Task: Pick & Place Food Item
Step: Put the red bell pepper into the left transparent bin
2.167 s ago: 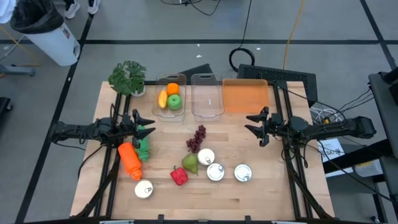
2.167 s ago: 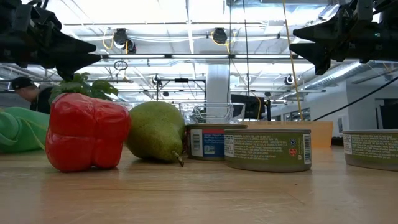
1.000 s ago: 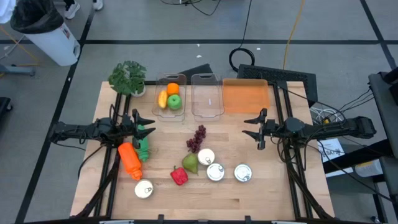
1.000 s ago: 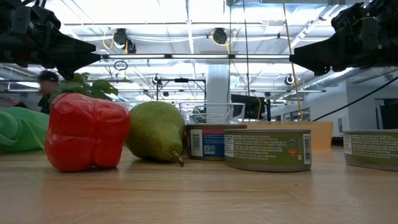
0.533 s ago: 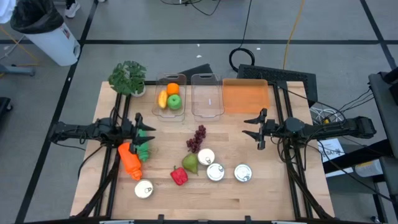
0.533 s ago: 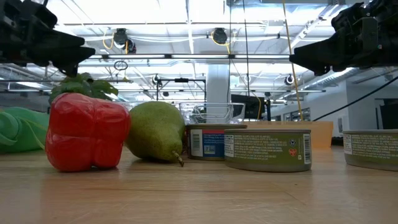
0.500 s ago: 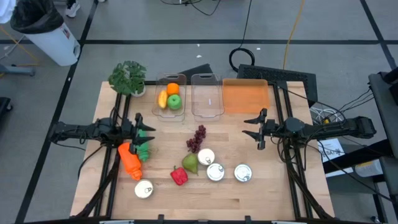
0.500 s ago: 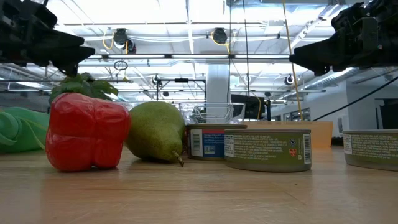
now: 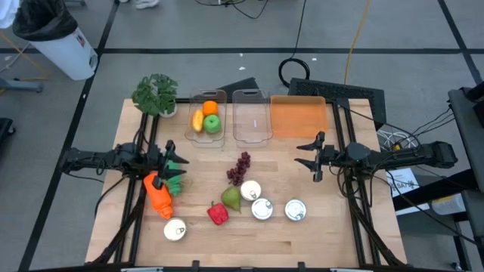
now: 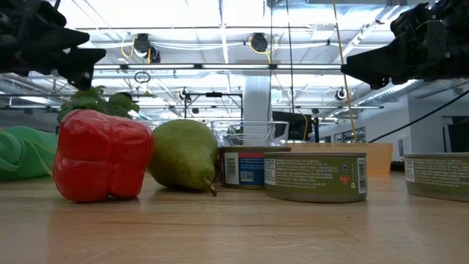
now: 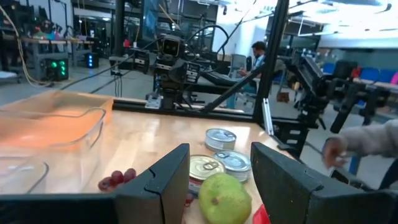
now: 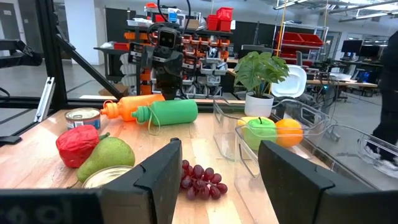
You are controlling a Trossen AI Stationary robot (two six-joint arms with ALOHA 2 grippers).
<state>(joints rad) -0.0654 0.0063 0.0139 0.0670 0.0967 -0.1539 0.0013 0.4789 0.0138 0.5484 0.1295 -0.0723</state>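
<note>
While both arms hang above the table (image 9: pixel 302 227), I note the left gripper (image 9: pixel 178 165) with its fingers (image 11: pixel 163 180) parted, a clear gap between them, nothing held. Directly under its tips lies the green bottle (image 9: pixel 175 181), with the orange bottle (image 9: pixel 158 194) just beside it on the gripper's near side. Ahead of the left gripper: grapes (image 9: pixel 240 168), then pear (image 9: pixel 231 198), red pepper (image 9: pixel 218 214) and three cans (image 9: pixel 262 208) close together. A fourth can (image 9: pixel 175 230) sits off past the orange bottle.

Right gripper (image 9: pixel 308 155) also stands apart at a moderate width, empty, facing the left one across the grapes. To its side sit the orange bin (image 9: pixel 298 117), an empty clear bin (image 9: pixel 252 115), and a clear bin holding fruit (image 9: pixel 207 119). A potted plant (image 9: pixel 156 94) stands at the far corner beyond the left gripper.

A person's blurred hand (image 11: pixel 336 149) shows off the table edge in the left wrist view.
</note>
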